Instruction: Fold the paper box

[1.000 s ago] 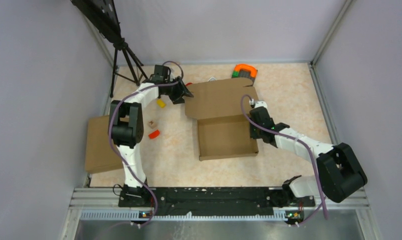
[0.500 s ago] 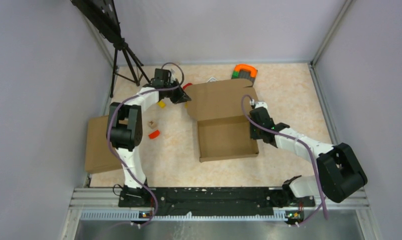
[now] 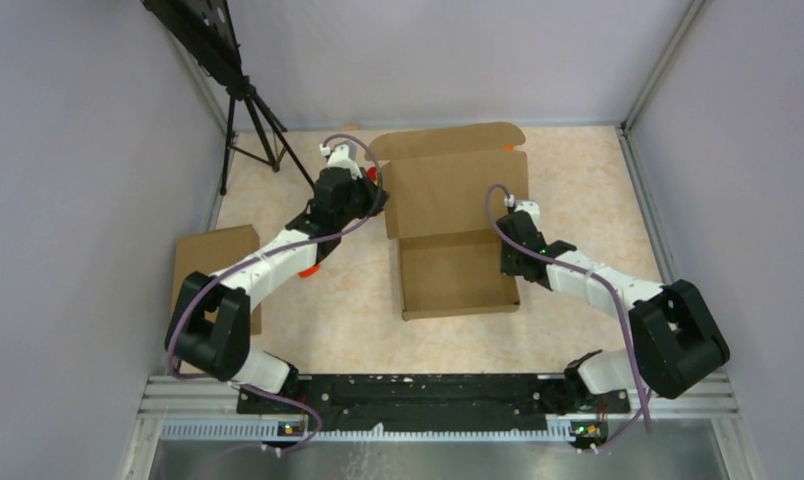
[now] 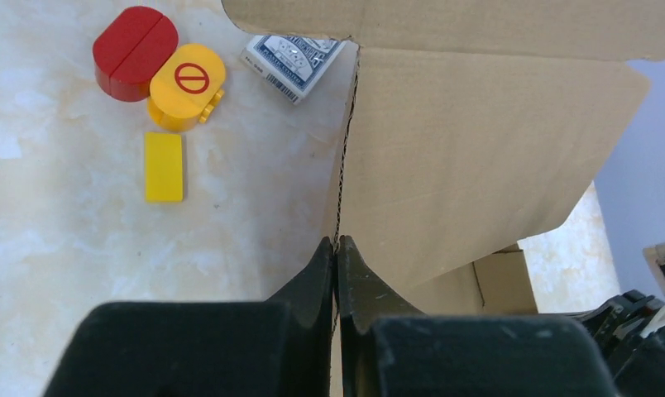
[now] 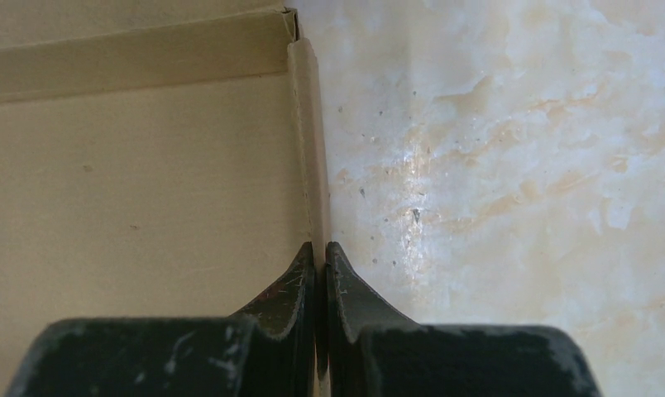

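Marbled beige tabletop (image 3: 578, 190), grey walls (image 3: 78, 200); left pincer (image 4: 336, 245) and right pincer (image 5: 319, 248) closed on the paper box (image 3: 456, 275).

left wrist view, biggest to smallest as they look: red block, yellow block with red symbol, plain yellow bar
1. red block and yellow block with red symbol: look about alike, not ranked.
2. plain yellow bar: clearly smallest.

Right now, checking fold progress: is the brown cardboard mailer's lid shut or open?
Open: the brown cardboard mailer's lid stands clear of the tray, whose inside shows.
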